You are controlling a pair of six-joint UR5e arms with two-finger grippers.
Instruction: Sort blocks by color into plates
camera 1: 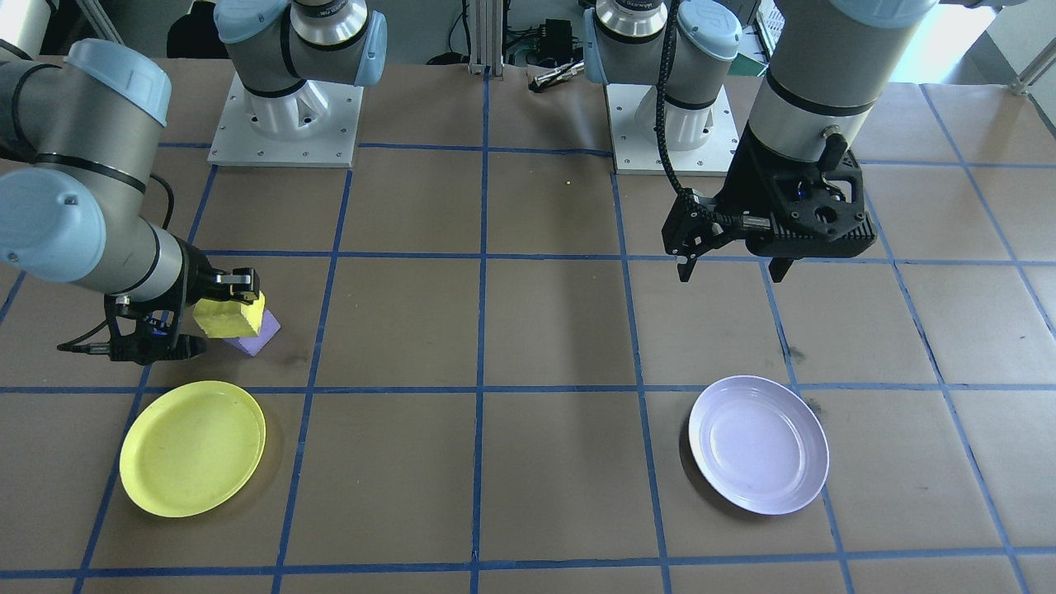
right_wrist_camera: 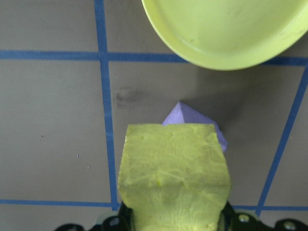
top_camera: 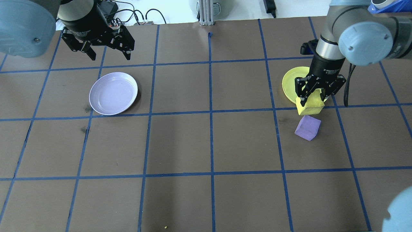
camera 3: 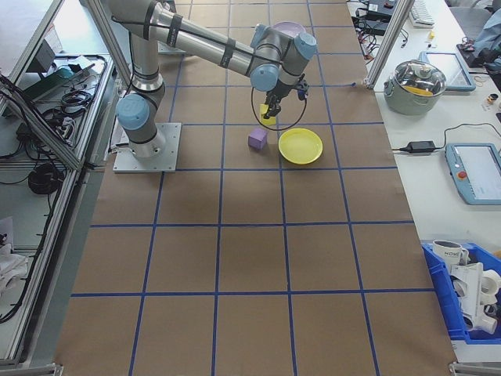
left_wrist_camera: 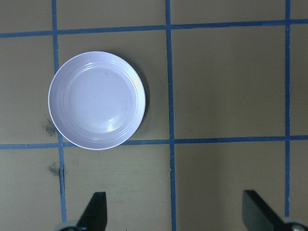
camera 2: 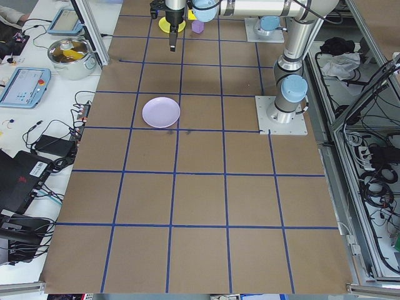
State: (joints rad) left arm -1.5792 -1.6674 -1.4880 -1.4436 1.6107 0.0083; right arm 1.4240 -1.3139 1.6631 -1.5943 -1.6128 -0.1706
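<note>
Yellow foam cube (top_camera: 311,104) pinched in right gripper (top_camera: 317,93) jaws, off the counter.
You'll see left gripper (top_camera: 107,53) jaws spread; purple foam cube (top_camera: 308,128) beside round yellow plastic plate (camera 1: 192,447).

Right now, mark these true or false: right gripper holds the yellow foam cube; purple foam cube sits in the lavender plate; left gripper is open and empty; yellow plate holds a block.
1. The right gripper holds the yellow foam cube. True.
2. The purple foam cube sits in the pale lavender round plate. False: it lies on the table near the bright yellow round plate.
3. The left gripper is open and empty. True.
4. The yellow plate holds a block. False: it is empty.
</note>
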